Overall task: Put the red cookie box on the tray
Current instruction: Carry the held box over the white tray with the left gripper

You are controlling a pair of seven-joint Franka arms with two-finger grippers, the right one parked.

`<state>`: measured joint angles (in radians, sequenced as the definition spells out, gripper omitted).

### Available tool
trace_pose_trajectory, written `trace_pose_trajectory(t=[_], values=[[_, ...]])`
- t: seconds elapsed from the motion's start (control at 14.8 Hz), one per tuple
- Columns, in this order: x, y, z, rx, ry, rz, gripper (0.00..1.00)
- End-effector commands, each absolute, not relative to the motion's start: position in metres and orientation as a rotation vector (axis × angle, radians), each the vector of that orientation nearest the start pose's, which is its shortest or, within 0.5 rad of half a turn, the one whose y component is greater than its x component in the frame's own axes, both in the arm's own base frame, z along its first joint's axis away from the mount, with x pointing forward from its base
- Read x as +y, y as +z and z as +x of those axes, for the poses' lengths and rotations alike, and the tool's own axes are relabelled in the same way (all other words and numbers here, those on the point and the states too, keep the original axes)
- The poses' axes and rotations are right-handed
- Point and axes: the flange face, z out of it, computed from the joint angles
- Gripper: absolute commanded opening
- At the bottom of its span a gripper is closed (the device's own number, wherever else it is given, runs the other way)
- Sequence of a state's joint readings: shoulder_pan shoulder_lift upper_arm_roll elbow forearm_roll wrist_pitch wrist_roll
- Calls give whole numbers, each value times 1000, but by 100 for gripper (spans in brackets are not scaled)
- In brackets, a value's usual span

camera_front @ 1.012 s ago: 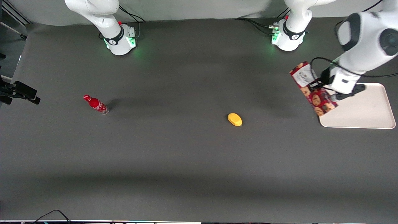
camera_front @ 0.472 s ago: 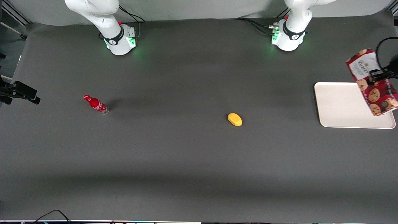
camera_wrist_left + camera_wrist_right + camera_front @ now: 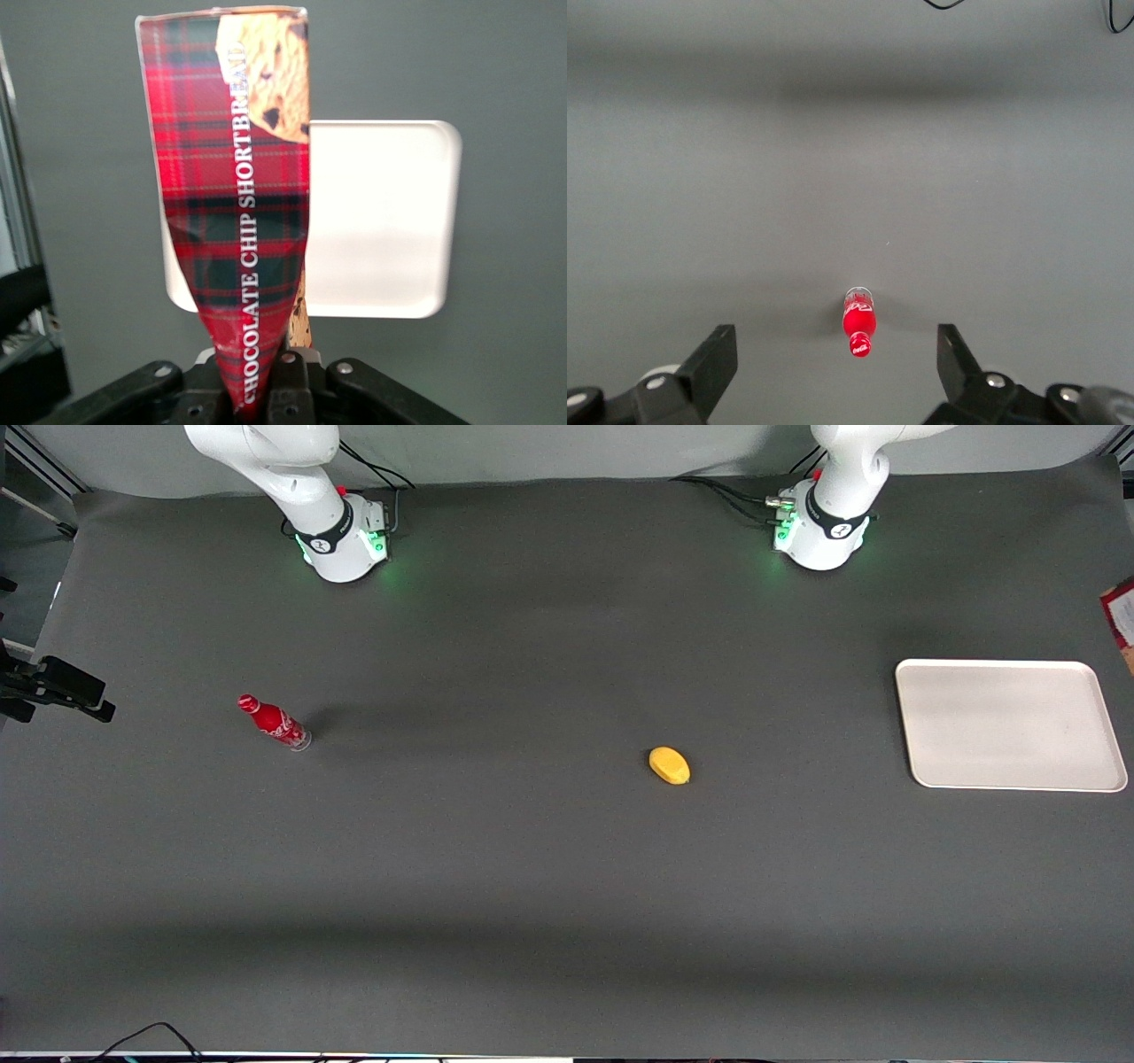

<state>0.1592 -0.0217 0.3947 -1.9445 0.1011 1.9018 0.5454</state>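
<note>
- Where the front view takes in the whole table [image 3: 532,886], it shows one tray [image 3: 1010,775], one small red bottle [image 3: 275,723] and one yellow object [image 3: 669,765]; of the one red cookie box [image 3: 1122,615] only a sliver shows at the picture's edge, at the working arm's end
- The tray, off-white with rounded corners and a low rim, lies flat on the table at the working arm's end, with nothing on it
- The red bottle stands toward the parked arm's end of the table, well apart from the tray; the yellow object lies between the two, nearer the tray
- In the left wrist view the gripper [image 3: 266,376] is closed on one end of the red cookie box [image 3: 235,212], the box's narrow end pinched between the fingers at the gripper's black body
- The box reaches away from the gripper, its tartan side lettered "CHOCOLATE CHIP SHORTBREAD" and a cookie printed at the free end
- The box is held in the air above the table and touches nothing but the gripper; the tray [image 3: 381,221] lies below it, partly covered by the box in this view
- The right wrist view shows the same red bottle [image 3: 859,323] standing alone on the table
</note>
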Motion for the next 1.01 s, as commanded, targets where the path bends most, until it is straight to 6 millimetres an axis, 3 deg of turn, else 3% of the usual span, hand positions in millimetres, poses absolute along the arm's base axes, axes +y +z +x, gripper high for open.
trace_pose_trajectory(t=[0.0, 0.13, 0.27, 0.4, 0.67, 0.94], values=[[366, 423, 459, 104, 82, -3065, 0], [395, 372, 451, 96, 73, -3099, 0], [409, 324, 450, 183, 90, -3092, 0], [426, 290, 441, 205, 91, -3101, 0], [433, 244, 435, 259, 104, -3118, 0], [437, 233, 434, 225, 88, -3116, 0]])
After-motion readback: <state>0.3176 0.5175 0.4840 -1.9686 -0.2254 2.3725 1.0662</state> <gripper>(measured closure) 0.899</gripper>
